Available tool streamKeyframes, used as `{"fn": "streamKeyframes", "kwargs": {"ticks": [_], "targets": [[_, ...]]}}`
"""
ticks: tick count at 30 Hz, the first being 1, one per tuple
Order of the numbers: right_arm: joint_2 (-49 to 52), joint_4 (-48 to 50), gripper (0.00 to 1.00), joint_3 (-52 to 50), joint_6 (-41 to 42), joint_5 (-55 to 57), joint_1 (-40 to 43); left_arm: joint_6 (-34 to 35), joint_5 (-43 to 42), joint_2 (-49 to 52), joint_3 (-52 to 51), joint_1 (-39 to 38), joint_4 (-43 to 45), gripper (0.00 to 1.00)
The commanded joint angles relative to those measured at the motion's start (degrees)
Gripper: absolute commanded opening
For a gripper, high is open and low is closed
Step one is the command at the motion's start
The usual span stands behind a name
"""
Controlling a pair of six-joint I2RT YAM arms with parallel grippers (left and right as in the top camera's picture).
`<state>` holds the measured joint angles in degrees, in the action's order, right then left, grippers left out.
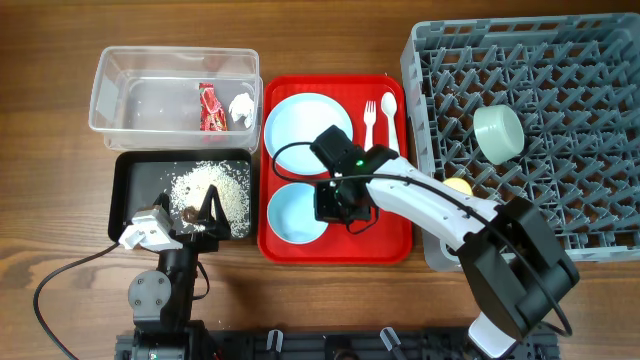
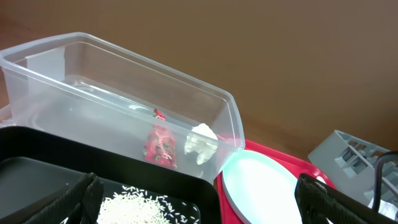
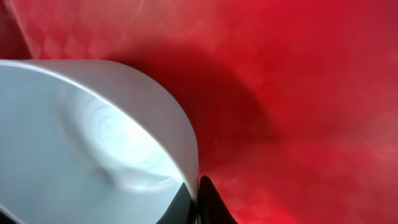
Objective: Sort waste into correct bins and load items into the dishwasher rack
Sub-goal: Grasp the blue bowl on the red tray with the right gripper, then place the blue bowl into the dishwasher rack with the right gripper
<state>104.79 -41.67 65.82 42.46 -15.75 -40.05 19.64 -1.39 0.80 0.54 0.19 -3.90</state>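
We see the right gripper (image 3: 196, 204) apparently pinched on the rim of the pale blue bowl (image 1: 290, 215), which sits on the red serving tray (image 1: 385, 245); the view's tight. Left gripper (image 1: 187, 218) hovers over the black tray (image 1: 135, 175), fingers spread wide.

wooden table (image 1: 60, 120) | on it: clear tub (image 1: 140, 95), black tray (image 1: 140, 190), red serving tray (image 1: 345, 248), grey dishwasher rack (image 1: 590, 150)

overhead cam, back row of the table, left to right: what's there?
clear tub (red wrapper, then tissue inside it) → pale blue plate → fork → spoon → mint green bowl, sitting in the rack
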Motion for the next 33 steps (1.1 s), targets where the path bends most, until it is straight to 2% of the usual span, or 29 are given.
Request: {"fn": "streamKeyframes", "kwargs": {"ticks": [1, 5, 8, 12, 17, 20, 22, 25, 30, 33], "targets": [[-1.5, -1.3, 0.04, 0.7, 1.2, 5.1, 1.9, 0.3, 0.4, -0.4, -0.2, 0.6, -0.4, 1.0], [-1.5, -2.7, 0.04, 0.4, 1.0, 6.1, 2.7, 0.3, 0.4, -0.4, -0.2, 0.6, -0.4, 1.0], [-3.1, -4.0, 0.04, 1.0, -2.5, 8.8, 2.7, 0.3, 0.4, -0.4, -0.2, 0.6, -0.4, 1.0], [-10.6, -8.2, 0.04, 3.1, -3.9, 18.7, 2.7, 0.3, 0.4, -0.4, -0.2, 0.6, -0.4, 1.0], [-26.7, -12.5, 0.04, 4.3, -3.9, 47.3, 2.8, 0.3, 0.4, -0.4, -0.2, 0.6, -0.4, 1.0], [-34.6, -12.6, 0.04, 4.3, -4.6, 69.7, 2.8, 0.3, 0.4, -0.4, -0.2, 0.6, -0.4, 1.0], [-37.6, -12.6, 0.04, 4.3, -8.2, 82.2, 3.3, 0.3, 0.4, -0.4, -0.2, 0.6, -0.4, 1.0], [-39.6, -12.6, 0.04, 4.3, -14.2, 93.5, 5.9, 0.3, 0.4, -0.4, -0.2, 0.6, -0.4, 1.0], [-38.5, -12.5, 0.04, 4.2, -20.0, 98.5, 15.8, 0.3, 0.4, -0.4, -0.2, 0.6, -0.4, 1.0], [-36.7, -11.4, 0.04, 4.2, -19.8, 97.7, 23.2, 0.3, 0.4, -0.4, -0.2, 0.6, -0.4, 1.0]]}}
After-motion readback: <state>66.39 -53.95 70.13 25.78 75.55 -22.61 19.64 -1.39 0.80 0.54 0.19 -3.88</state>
